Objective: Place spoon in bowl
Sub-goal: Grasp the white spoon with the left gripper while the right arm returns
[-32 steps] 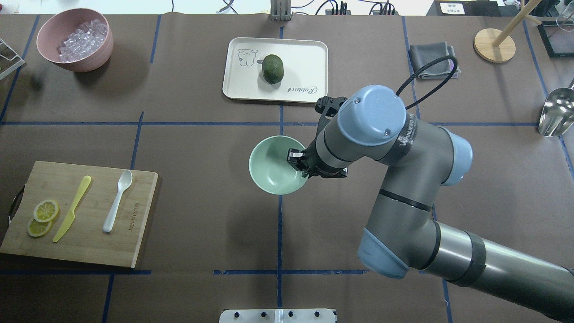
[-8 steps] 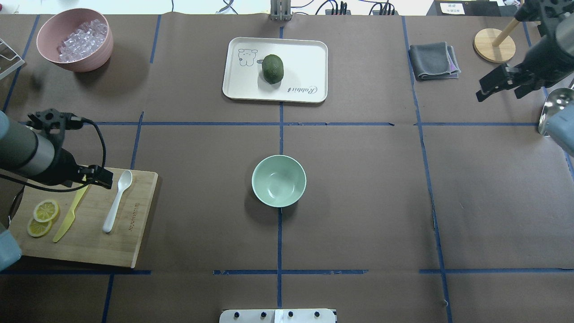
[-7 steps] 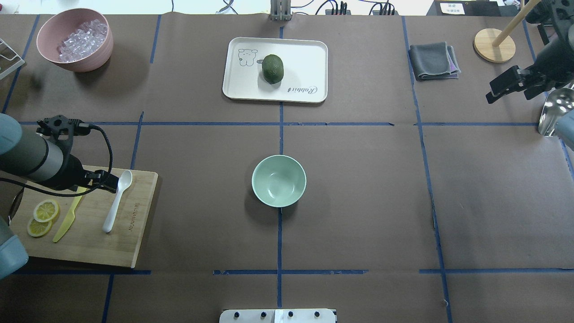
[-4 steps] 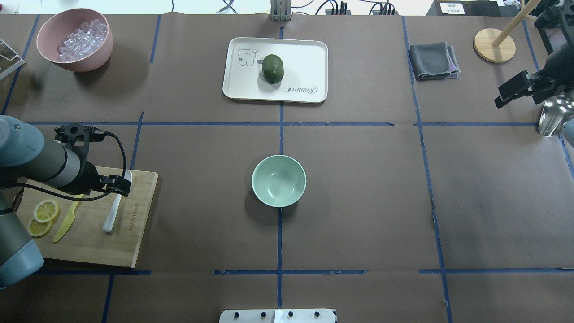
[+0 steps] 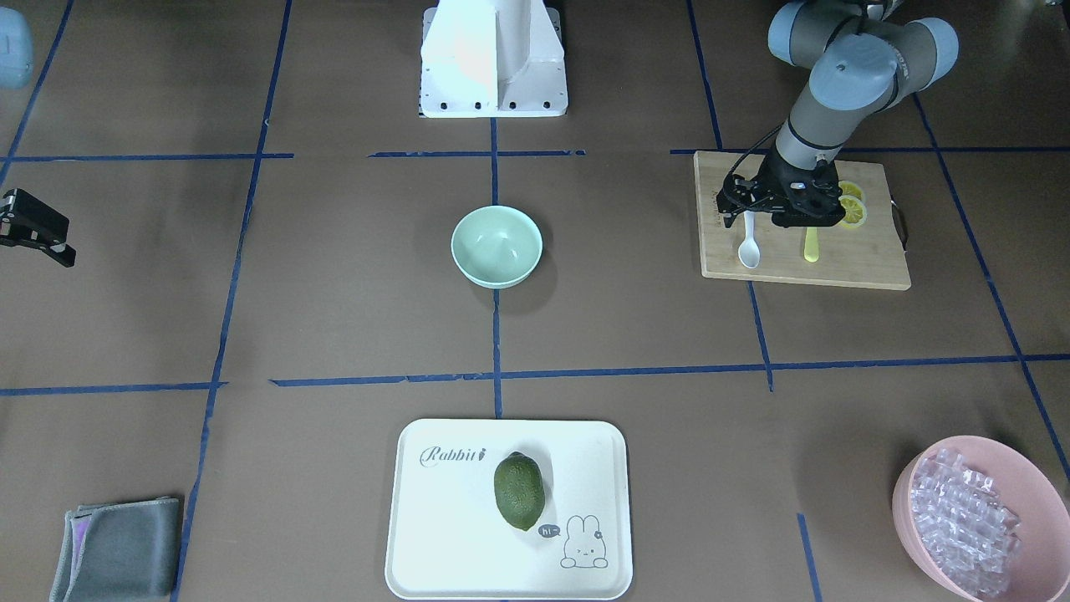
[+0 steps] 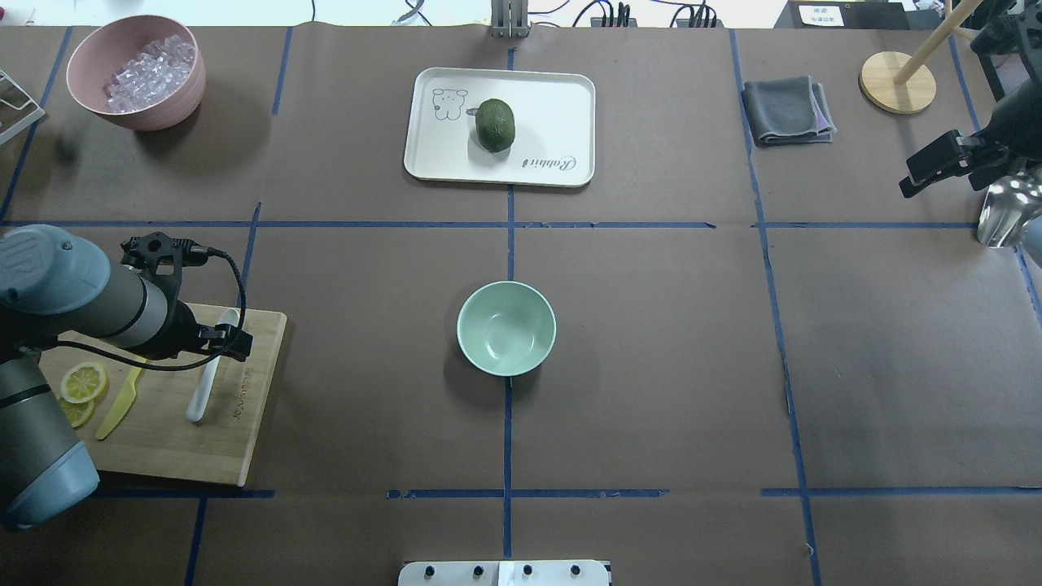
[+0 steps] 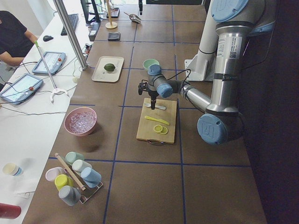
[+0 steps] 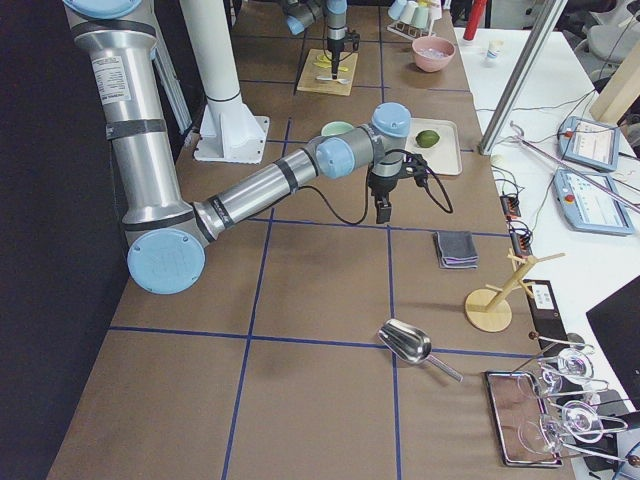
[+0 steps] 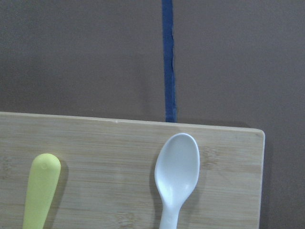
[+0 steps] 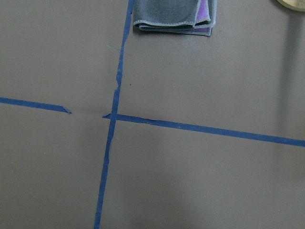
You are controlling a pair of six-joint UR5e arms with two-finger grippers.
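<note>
Hovering over the spoon, the left gripper has its jaws apart. The right gripper, far from the bowl, is spread too.

The white tray carries the script word "Rabbit" near one corner, and beside its drawn bunny a small dark speech bubble reads "hi~". The cutting board has a line of engraved lettering along its edge, too small to read. A white sticker on the left arm and another on the right arm are printed, but neither can be made out.
</note>
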